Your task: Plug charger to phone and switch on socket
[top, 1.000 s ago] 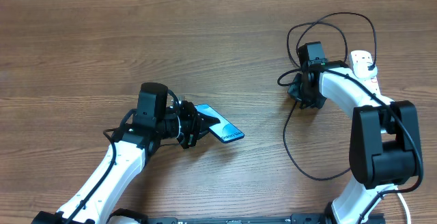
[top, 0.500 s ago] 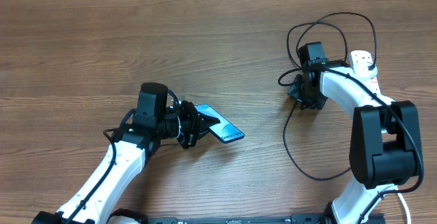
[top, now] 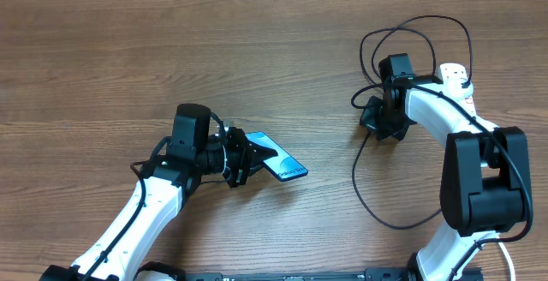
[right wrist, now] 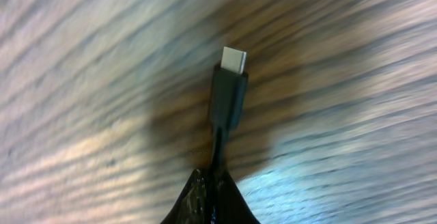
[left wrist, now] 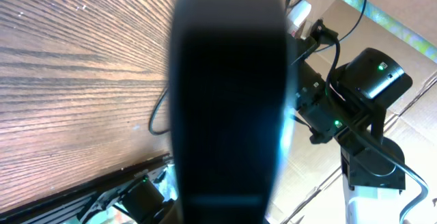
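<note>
My left gripper (top: 242, 163) is shut on the phone (top: 277, 158), holding it tilted well above the table, its light blue screen up. In the left wrist view the phone (left wrist: 229, 94) is a dark blurred slab filling the middle. My right gripper (top: 372, 116) is shut on the charger cable (top: 364, 178), which loops over the table. In the right wrist view the connector tip (right wrist: 229, 87) sticks out beyond the closed fingers (right wrist: 213, 183), above the wood. The white socket (top: 459, 86) lies at the far right, partly hidden by my right arm.
The charger cable (top: 419, 28) also loops behind my right arm. My right arm shows in the left wrist view (left wrist: 355, 101), opposite the phone. Wooden table (top: 128, 58) stretches left and back.
My right gripper has shifted slightly with the cable; the cable loop below it moved a little. The left gripper and phone are almost unmoved.
</note>
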### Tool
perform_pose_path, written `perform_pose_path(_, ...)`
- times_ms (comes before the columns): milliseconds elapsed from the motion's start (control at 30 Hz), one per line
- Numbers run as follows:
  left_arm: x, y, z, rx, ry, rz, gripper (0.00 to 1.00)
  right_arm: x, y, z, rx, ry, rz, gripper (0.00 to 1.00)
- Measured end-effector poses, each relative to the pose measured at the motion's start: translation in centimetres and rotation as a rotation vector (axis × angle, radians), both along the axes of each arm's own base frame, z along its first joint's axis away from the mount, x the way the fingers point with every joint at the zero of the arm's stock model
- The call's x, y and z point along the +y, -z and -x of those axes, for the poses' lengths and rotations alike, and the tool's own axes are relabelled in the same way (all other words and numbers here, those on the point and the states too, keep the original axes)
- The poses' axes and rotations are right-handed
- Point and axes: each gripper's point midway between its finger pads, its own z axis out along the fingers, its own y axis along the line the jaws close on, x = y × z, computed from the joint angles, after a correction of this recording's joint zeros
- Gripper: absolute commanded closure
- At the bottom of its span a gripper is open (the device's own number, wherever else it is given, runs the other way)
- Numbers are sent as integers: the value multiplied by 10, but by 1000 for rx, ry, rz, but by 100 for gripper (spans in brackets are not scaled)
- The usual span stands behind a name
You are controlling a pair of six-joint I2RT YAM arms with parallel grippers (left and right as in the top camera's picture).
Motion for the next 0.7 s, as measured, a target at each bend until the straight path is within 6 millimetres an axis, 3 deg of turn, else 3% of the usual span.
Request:
perform_pose_path(300, -1, -2, 2, 4, 12, 13, 96, 40, -4, 46, 142, -219, -246, 96)
perform_pose_path(400, -2, -2, 2, 1, 12, 14, 96, 55, -17, 67, 183, -287, -353, 96)
perform_pose_path(567, -8, -26, -17, -186, 37, 62, 95, 74, -83, 83, 59, -417, -477, 96)
perform_pose_path(700, -17, -69, -34, -459, 88, 154, 94, 80, -143, 97, -120, -519, -509, 96)
